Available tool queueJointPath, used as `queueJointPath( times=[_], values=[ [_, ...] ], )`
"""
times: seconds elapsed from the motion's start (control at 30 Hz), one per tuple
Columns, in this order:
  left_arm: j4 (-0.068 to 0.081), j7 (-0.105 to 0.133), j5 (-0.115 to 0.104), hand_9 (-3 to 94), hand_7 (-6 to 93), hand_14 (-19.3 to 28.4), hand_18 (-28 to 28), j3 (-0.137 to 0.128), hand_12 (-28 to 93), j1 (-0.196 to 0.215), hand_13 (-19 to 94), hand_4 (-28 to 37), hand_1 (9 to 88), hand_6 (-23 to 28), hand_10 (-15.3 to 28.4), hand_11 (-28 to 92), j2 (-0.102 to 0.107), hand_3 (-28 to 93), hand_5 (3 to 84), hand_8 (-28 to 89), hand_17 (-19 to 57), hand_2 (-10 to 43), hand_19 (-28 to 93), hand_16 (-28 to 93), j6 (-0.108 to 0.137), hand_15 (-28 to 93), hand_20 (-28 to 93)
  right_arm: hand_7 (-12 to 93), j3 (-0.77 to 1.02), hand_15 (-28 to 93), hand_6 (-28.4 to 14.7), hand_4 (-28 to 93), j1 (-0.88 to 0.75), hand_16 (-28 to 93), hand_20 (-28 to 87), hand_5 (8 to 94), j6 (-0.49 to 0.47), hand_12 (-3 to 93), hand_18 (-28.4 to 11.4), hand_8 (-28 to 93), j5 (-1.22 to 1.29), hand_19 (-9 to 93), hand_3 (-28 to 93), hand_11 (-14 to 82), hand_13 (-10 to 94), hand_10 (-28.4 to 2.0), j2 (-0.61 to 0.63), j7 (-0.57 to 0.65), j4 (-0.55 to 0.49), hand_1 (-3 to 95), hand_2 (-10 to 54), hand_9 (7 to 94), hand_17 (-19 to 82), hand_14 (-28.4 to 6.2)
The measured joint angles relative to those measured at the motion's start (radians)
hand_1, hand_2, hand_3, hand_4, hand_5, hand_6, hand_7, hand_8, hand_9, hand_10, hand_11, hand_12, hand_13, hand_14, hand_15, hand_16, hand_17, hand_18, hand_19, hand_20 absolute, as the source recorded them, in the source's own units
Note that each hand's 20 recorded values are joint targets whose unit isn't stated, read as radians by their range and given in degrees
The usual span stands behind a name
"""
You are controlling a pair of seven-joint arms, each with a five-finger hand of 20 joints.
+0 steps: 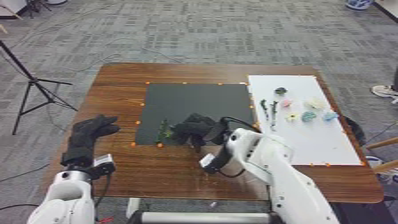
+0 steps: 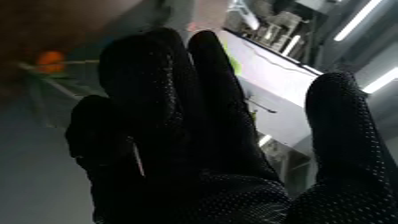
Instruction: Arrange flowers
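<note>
We keep our right hand (image 1: 195,129) part open over the black sheet (image 1: 197,102), just beside the green sprig (image 1: 163,131); our left hand (image 1: 86,135) hangs relaxed at the desk's (image 1: 133,170) left side.

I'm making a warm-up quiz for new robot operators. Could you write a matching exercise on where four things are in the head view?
1. Green sprig
2. Left hand
3. Tripod
4. Pink flower

A. Standing on the floor, left of the table
B. On the white sheet
C. On the dark sheet, beside the right hand
D. Over the wood, left of the dark sheet

Pairs: 1-C, 2-D, 3-A, 4-B
</note>
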Motion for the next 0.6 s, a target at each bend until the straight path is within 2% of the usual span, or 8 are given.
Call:
queueJointPath(
  times=[0.37,0.6],
  values=[
    [-0.002,0.000,-0.001,63.2,16.8,20.2,12.6,-0.013,18,0.005,48,-26.2,28.0,4.2,16.0,24,0.002,71,62.5,-7,8.9,10.7,13,-2,0.001,30,18,10,0.056,59,-4.5,-6,-0.058,32,54,68.4,-0.024,12.5,-23.7,-5,0.020,93,49,9.5,78,-17.0,0.087,-0.052,-0.151,21.6,10.5,71.0,47,-13.5],
    [-0.015,0.002,-0.003,61.9,17.0,20.0,12.6,-0.032,17,0.026,47,-25.1,28.5,4.2,15.5,25,0.002,69,61.3,-8,8.8,11.0,13,-2,0.004,29,18,11,0.113,59,-4.3,-7,-0.113,32,55,69.5,-0.012,13.0,-23.7,-5,0.037,93,51,9.7,79,-16.9,0.126,-0.041,-0.136,20.9,10.1,72.5,47,-13.7]
  ],
)
